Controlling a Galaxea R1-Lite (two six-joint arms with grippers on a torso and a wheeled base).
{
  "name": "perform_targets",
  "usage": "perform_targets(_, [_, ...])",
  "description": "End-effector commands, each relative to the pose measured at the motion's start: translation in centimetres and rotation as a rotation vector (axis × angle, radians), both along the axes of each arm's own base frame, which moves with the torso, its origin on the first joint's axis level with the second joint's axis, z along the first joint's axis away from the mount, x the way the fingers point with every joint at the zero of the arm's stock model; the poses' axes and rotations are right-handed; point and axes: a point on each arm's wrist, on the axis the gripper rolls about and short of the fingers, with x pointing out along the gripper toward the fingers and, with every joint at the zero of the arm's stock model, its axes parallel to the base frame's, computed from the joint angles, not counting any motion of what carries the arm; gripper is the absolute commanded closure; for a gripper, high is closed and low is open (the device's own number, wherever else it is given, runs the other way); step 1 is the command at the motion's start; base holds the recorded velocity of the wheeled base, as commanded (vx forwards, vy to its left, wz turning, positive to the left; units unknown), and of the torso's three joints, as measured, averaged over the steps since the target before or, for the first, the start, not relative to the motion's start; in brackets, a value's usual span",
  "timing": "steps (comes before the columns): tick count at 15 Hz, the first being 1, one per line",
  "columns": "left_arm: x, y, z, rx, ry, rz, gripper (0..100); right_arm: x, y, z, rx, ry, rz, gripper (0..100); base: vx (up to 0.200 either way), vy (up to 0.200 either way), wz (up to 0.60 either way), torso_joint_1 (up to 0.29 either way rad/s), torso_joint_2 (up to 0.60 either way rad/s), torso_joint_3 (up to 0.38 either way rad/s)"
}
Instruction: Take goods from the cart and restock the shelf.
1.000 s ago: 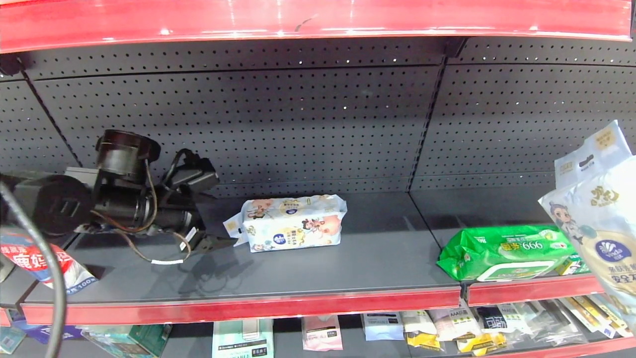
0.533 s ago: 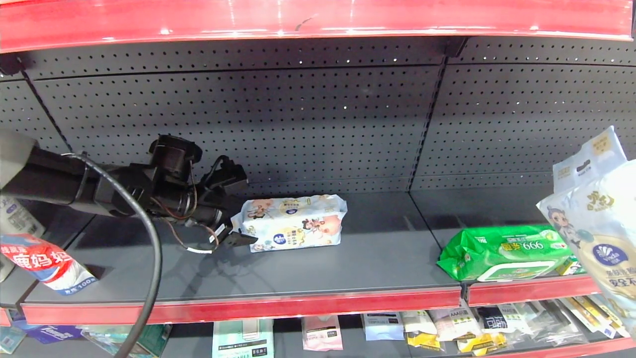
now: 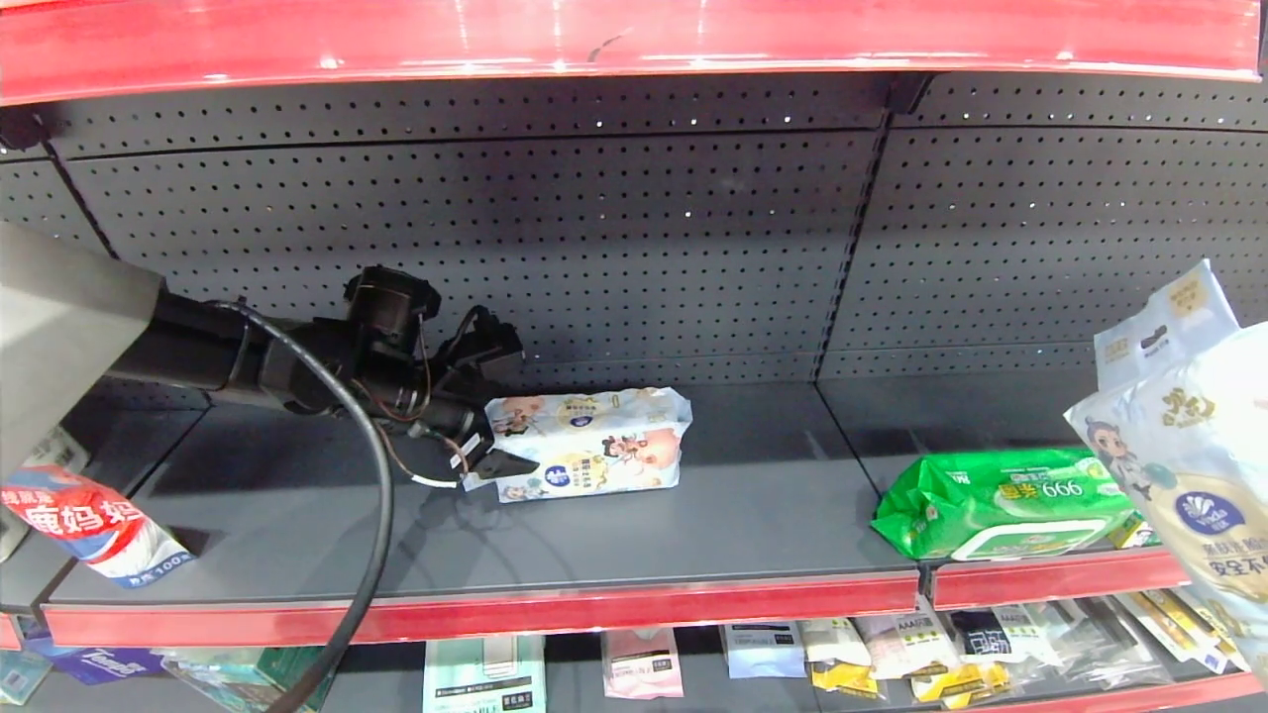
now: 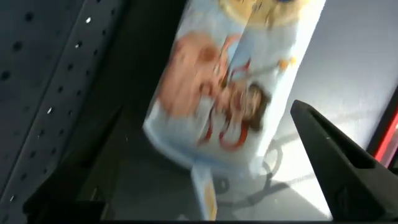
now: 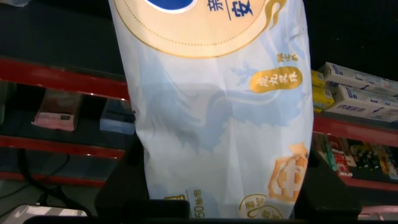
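A cartoon-printed tissue pack point(image 3: 594, 441) lies on the grey shelf point(image 3: 693, 535), near the pegboard back. My left gripper point(image 3: 497, 436) has come in from the left and is open, with its fingers on either side of the pack's left end. In the left wrist view the pack point(image 4: 230, 87) lies between the dark fingers point(image 4: 336, 162), and I cannot tell whether they touch it. At the far right my right gripper point(image 5: 230, 202) is shut on a large white tissue bag point(image 3: 1199, 465), which hangs upright in front of the shelf edge. That same bag point(image 5: 217, 112) also shows in the right wrist view.
A green wipes pack point(image 3: 1001, 500) lies on the shelf to the right of the divider. A red-and-white pack point(image 3: 89, 525) sits at the shelf's left front corner. Several small goods point(image 3: 892, 644) line the lower shelf. A red upper shelf lip point(image 3: 634, 40) hangs overhead.
My left arm has moved right along the shelf, so the open gripper is now at the tissue pack's left end. The bag in my right gripper shifted slightly.
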Motion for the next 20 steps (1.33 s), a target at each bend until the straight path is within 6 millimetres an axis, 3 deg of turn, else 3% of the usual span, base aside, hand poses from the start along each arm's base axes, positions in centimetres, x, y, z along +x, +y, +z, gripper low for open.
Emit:
perform_targets(1, [0.4, -0.7, -0.7, 0.003, 0.011, -0.015, 0, 0.1, 0.0, 0.0, -0.001, 0.005, 0.001, 100, 0.000, 0.000, 0.00, 0.000, 0.00, 0.000])
perform_targets(8, [0.8, -2.4, -1.6, 0.006, 0.022, -0.049, 0, 0.2, 0.0, -0.2, 0.000, 0.014, 0.004, 100, 0.000, 0.000, 0.00, 0.000, 0.00, 0.000])
perform_targets(9, [0.9, -2.3, -1.6, 0.005, 0.021, -0.047, 100, 0.2, 0.0, -0.2, -0.001, 0.016, 0.004, 100, 0.000, 0.000, 0.00, 0.000, 0.00, 0.000])
perform_targets(14, [0.0, -2.1, -1.3, 0.007, 0.033, -0.053, 100, 0.4, 0.0, -0.3, -0.001, 0.030, 0.004, 100, 0.000, 0.000, 0.00, 0.000, 0.00, 0.000])
perform_targets(20, [-5.9, 0.3, 0.8, -0.005, 0.087, -0.103, 100, 0.4, 0.0, 0.2, -0.001, 0.016, 0.003, 100, 0.000, 0.000, 0.00, 0.000, 0.00, 0.000])
